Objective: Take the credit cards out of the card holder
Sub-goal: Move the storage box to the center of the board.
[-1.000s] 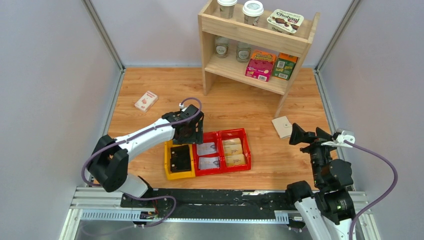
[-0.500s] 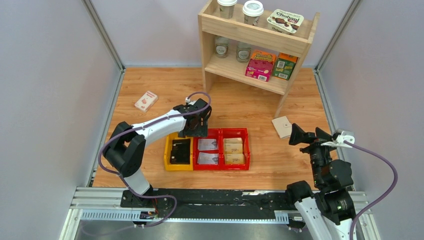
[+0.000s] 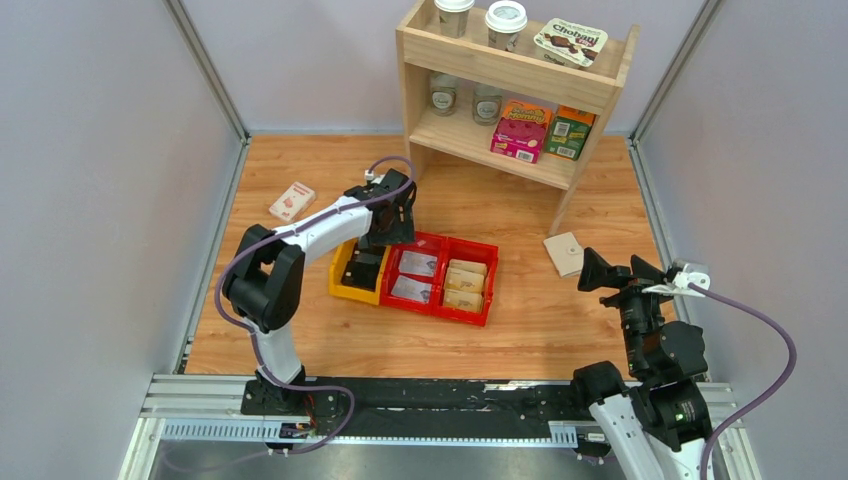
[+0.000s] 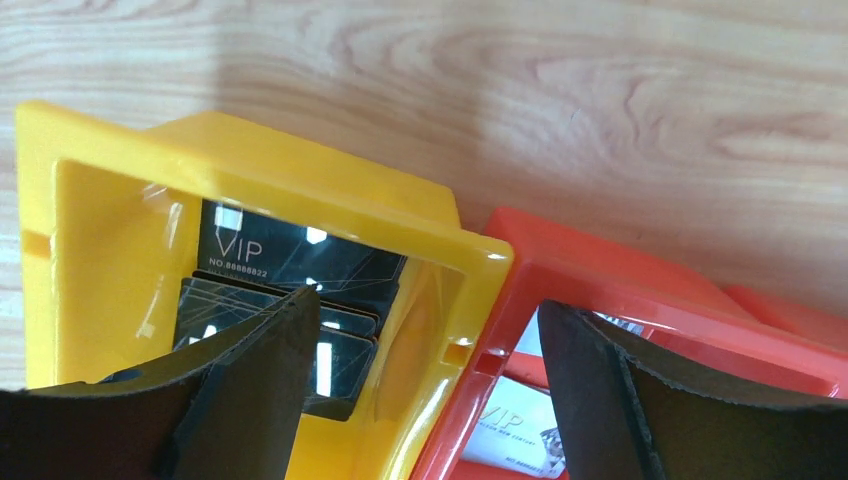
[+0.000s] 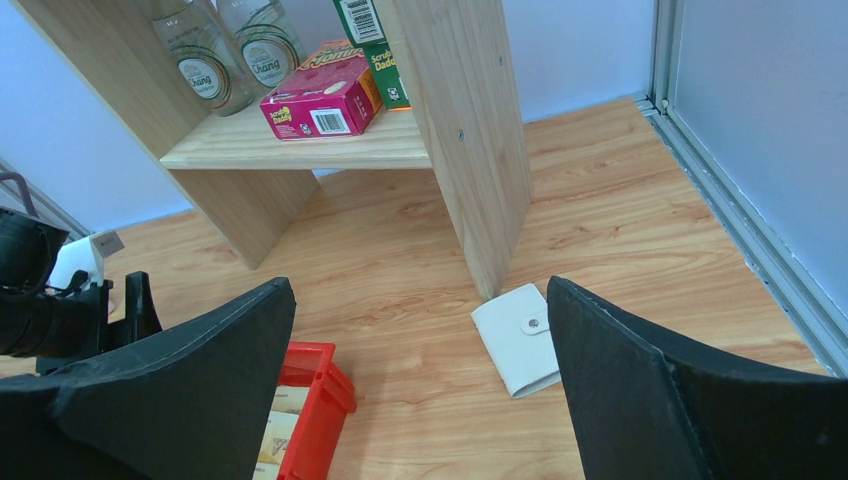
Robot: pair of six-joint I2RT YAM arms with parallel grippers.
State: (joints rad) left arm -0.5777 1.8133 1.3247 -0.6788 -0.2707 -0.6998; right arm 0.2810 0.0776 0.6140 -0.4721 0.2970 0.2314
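The card holder [image 5: 522, 338] lies snapped shut, its inside hidden. My right pincer [image 5: 420, 300] gapes empty; my left pincer [image 4: 430, 325], spread wide and holding nothing, straddles the yellow bin [image 4: 250, 160] rim.

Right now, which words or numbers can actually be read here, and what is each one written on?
"Chobani": yogurt lid on top of the shelf.
"VIP" and "NO.88888822": black card in the yellow bin.
"VIP": silver-grey card in the red bin.
"Chang": bottle labels.
"Scrub Dadd", cut off: green box.
Too small to read: pink box, white-and-red box.
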